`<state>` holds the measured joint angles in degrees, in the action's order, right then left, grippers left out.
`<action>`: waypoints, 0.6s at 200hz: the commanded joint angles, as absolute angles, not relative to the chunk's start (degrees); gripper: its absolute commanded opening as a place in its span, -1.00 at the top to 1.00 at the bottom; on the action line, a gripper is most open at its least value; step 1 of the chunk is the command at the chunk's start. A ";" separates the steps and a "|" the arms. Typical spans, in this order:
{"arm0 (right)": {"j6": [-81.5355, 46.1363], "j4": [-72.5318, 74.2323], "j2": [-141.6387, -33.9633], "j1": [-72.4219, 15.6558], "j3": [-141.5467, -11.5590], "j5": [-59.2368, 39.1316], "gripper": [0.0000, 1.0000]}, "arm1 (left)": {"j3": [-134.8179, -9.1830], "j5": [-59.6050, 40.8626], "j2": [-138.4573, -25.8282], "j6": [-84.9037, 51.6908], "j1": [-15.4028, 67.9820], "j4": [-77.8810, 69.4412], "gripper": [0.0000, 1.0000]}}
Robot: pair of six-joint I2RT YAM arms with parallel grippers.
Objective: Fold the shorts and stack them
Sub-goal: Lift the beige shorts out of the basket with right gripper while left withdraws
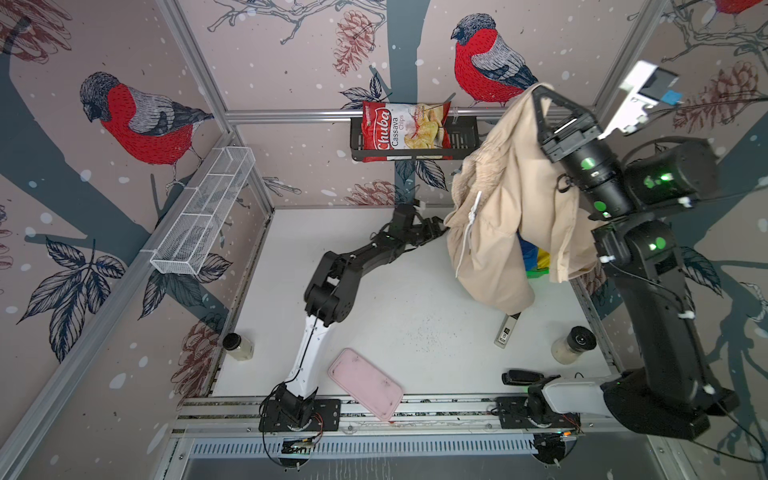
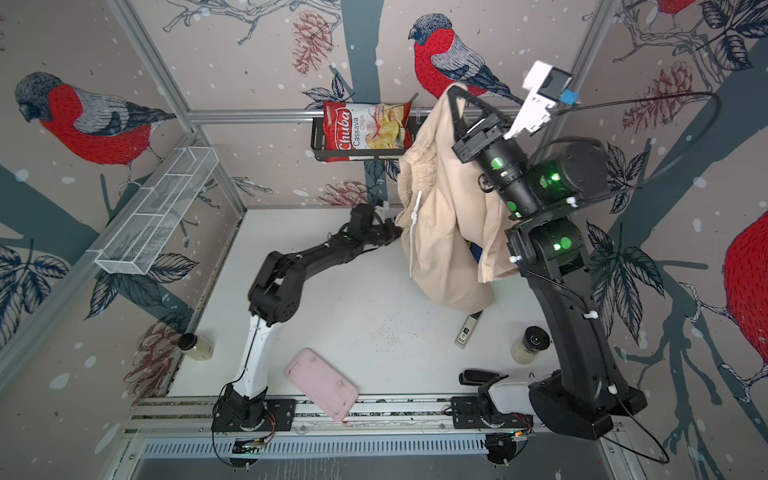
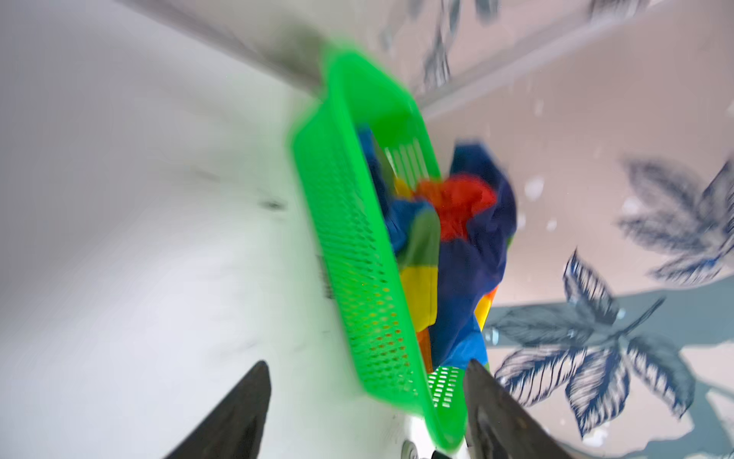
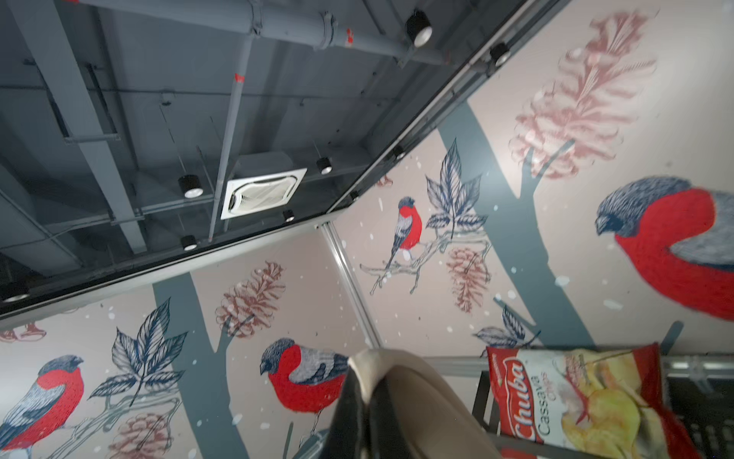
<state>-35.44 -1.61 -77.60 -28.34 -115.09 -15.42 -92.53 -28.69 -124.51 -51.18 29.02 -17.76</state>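
Beige shorts [image 1: 498, 232], long axis vertical, hung from right end effector [image 1: 537, 93]

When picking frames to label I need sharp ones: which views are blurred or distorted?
Left wrist view: heavy motion blur smears the green basket and striped shorts. Right wrist view: wallpaper fairly crisp, but the beige shorts close to the lens are soft. Both top views: mostly sharp, with wide-angle bending toward the edges.
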 commanded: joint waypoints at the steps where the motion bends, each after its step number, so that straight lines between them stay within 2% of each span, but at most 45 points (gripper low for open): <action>1: -34.66 1.31 -78.27 -31.43 -115.08 -17.18 1.00 | -80.02 -28.07 -107.22 -51.06 24.09 -25.83 -0.56; 25: -29.50 -1.01 -78.70 -36.73 -112.54 -13.01 1.00 | -67.42 -26.99 -95.66 -49.05 19.34 -25.40 -0.59; 42: -26.36 -4.20 -79.81 -39.69 -111.98 -9.96 1.00 | -62.75 -22.46 -88.38 -44.37 19.16 -20.88 -0.62; 60: -24.21 -7.65 -81.53 -42.38 -112.86 -9.59 1.00 | -57.62 -19.89 -82.35 -44.15 18.90 -24.02 -0.69; 86: -21.61 -11.58 -82.83 -46.14 -115.71 -9.19 1.00 | -57.48 -20.50 -79.47 -43.81 18.90 -24.02 -0.74; 120: -18.17 -12.83 -80.62 -47.96 -116.13 -3.75 1.00 | -54.56 -25.58 -79.41 -47.83 18.94 -26.32 -0.67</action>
<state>-22.24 -14.20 -82.46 -47.35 -116.14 -9.17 -56.55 -21.80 -79.61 -45.28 18.96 -23.40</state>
